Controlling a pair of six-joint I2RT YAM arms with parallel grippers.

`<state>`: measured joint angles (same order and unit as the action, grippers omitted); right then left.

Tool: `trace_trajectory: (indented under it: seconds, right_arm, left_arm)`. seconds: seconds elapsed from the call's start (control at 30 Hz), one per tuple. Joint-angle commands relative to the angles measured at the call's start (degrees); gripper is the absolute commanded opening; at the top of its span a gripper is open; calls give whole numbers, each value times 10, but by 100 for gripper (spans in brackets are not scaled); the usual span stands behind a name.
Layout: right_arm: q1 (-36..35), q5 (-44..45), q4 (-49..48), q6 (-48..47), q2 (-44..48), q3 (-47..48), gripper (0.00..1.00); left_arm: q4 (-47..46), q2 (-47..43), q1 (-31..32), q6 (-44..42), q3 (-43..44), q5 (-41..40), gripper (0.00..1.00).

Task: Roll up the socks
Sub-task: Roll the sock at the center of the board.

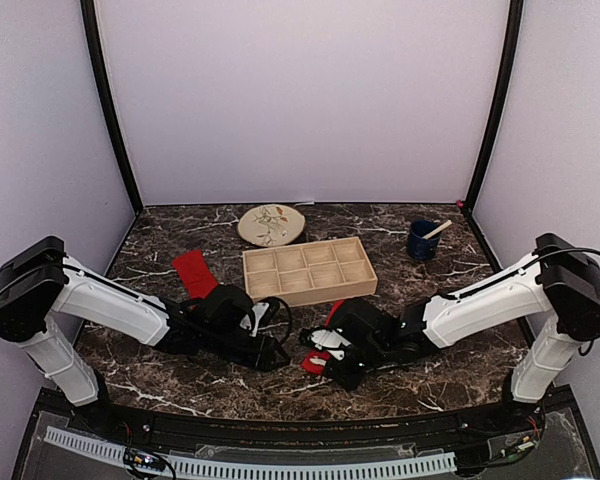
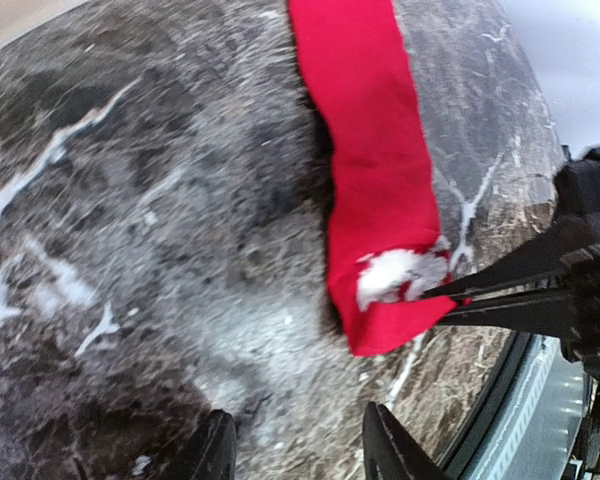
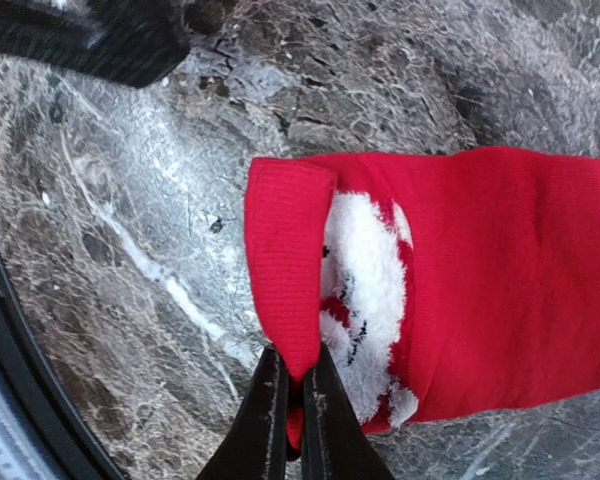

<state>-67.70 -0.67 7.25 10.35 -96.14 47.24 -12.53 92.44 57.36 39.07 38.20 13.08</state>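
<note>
Pinch by right gripper: tips pressed almost together on the folded-over edge of front sock, white fuzzy patch exposed just beside the fold. Nearby, left gripper spread apart, holding nothing, poised over bare marble table near that same sock end, not touching it.

Only from right wrist: the fold and the thin clamp on it, close up. Only from left wrist: long flat run of red leading away from the pinch. Only from above: second sock flat at left of wooden tray, near end right by the left gripper's wrist; plate and blue cup behind.

Position of front sock: before the tray, between the arms, mostly hidden from above; long axis near-to-far, pinched end nearest the bases. Likewise near-to-far for second sock, far end leaning left.
</note>
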Motion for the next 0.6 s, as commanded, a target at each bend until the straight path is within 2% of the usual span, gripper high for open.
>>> trace_trajectory:
  seconds: [0.0,0.37,0.57]
  right_arm:
    - [36,-131,-22,49,-1,-17,4]
    - [109,-308,-131,167,-1,-73,5]
    - [129,-355,-178,226,2,-97,5]
  left_arm:
    - [-49,-16,-2,-34,-8,40,46]
    - [-90,9,13,-83,-2,86,45]
    - [-93,29,17,-103,9,102,46]
